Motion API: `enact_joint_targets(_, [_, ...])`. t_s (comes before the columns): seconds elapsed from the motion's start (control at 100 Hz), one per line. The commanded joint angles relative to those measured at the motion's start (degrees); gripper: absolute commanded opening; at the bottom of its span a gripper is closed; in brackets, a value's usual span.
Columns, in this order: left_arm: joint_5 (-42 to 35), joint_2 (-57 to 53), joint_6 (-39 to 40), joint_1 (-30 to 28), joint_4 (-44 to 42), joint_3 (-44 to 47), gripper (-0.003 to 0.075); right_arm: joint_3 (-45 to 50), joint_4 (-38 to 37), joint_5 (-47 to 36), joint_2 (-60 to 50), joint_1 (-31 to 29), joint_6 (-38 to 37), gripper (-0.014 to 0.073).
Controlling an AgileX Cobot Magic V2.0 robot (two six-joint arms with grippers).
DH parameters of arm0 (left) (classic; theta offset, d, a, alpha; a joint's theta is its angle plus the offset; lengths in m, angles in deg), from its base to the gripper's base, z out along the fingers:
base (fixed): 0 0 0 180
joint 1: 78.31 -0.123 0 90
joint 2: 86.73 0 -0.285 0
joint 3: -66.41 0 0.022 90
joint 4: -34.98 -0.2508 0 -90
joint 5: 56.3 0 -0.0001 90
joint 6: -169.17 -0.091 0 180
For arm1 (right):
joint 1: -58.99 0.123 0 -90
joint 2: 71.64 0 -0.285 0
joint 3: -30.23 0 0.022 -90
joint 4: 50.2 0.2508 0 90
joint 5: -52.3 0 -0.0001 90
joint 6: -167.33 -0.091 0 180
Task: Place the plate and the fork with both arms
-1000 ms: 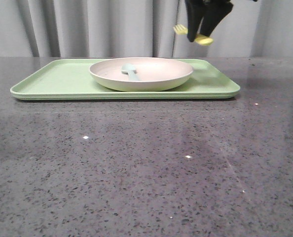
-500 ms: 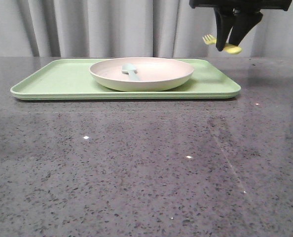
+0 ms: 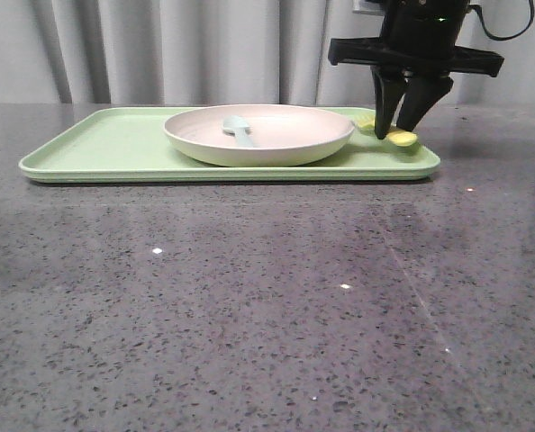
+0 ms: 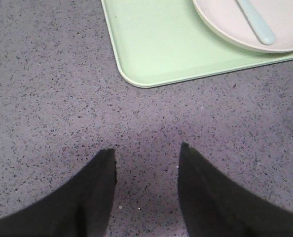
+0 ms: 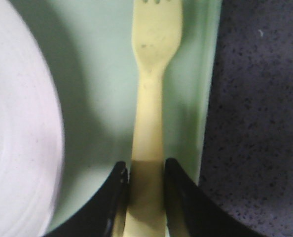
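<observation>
The right gripper [image 3: 401,135] stood over the right end of the green tray [image 3: 114,144], its two dark fingers [image 5: 183,197] closed on the handle of the yellow fork [image 5: 151,98]. In the right wrist view the fork's long axis ran straight out from between the fingers, tines leading, along the strip of tray between the plate [image 3: 258,133] and the tray's right rim. Whether the fork already touched the tray could not be determined; it hung very low, just beside the plate. The next move appeared to be a short descent and release, with the narrow strip leaving little margin on either side.

The left gripper [image 4: 146,192] hung with its fingers parted and nothing between them, above bare table near the tray's corner, well apart from the fork.

The plate sat on the tray with a pale blue spoon [image 3: 239,130] lying in it. The tray rested on a speckled grey table [image 3: 249,315]; a grey curtain [image 3: 159,45] closed off the room behind.
</observation>
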Motion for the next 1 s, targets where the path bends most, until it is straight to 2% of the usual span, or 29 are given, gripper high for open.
enact_joint_targets(0.0, [-3.9,-0.7,0.7,0.4,0.5,-1.4,0.0302,-1.3,0.4,-1.7,-3.2,-0.3,-0.3,-0.0024])
enact_joint_targets(0.04, [-3.9,-0.7,0.7,0.4,0.5,-1.4,0.0302,-1.3,0.4,-1.7,-3.2,-0.3,-0.3,0.0019])
enact_joint_targets(0.19, [-3.9,-0.7,0.7,0.4,0.5,-1.4,0.0302,-1.3,0.4,-1.8,-3.2,-0.3,-0.3,0.0265])
enact_joint_targets(0.26, [-3.9,-0.7,0.7,0.4,0.5,-1.4,0.0302,-1.4,0.4,-1.8,-3.2,-0.3,-0.3,0.0318])
enact_joint_targets(0.77, [-5.6,-0.8,1.2,0.4,0.5,-1.4,0.0302,-1.5,0.0,0.4,-7.8,-0.3,-0.3,0.0323])
enact_joint_targets(0.99, [-8.2,-2.7,5.9,0.4,-5.1,-1.1,0.0302,-1.5,-1.9,1.8,-14.5,-0.3,-0.3,0.0323])
